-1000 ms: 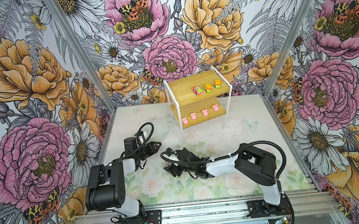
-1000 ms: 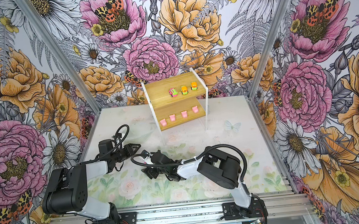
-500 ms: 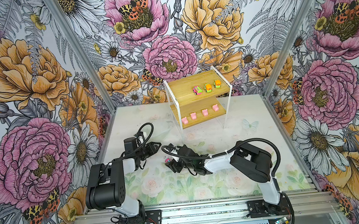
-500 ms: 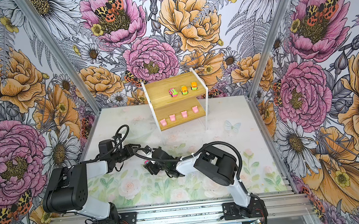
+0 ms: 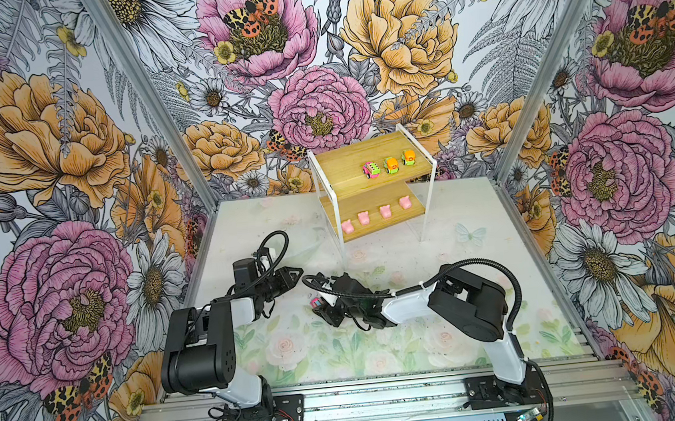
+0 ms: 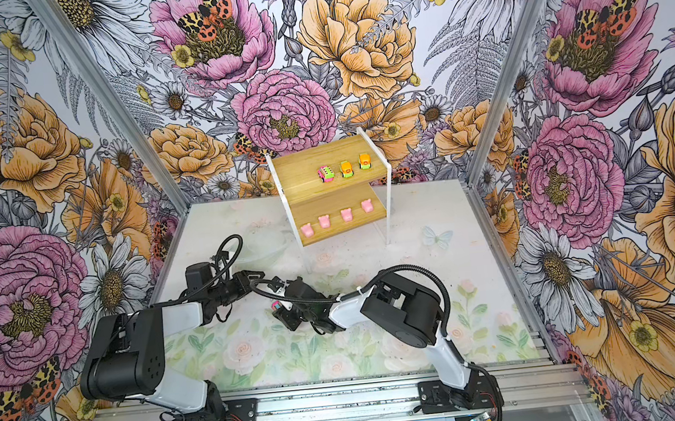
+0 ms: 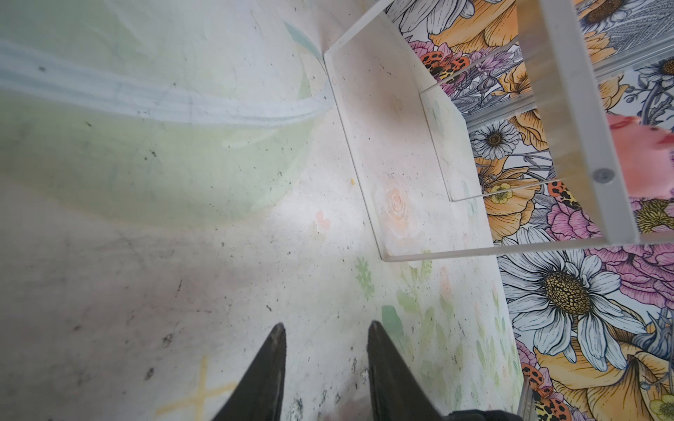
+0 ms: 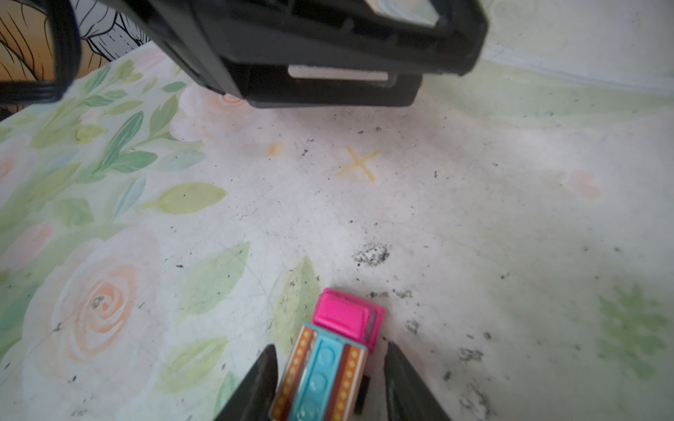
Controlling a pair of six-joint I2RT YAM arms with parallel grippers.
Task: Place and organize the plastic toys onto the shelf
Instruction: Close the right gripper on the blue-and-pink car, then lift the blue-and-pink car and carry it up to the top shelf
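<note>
Floral-print tabletop [image 8: 474, 218], we see right gripper [image 8: 332, 346], jaws apart astride a pink plastic car with blue striped roof [image 8: 324, 375], plain only from its wrist view, left gripper [image 7: 326, 324] parted and empty, two-tier bamboo shelf [image 5: 344, 165] behind.

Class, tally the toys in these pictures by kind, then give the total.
Pink pigs: 4
Pink striped cars: 2, one on the table
Orange-and-green cars: 2
Total: 8
</note>
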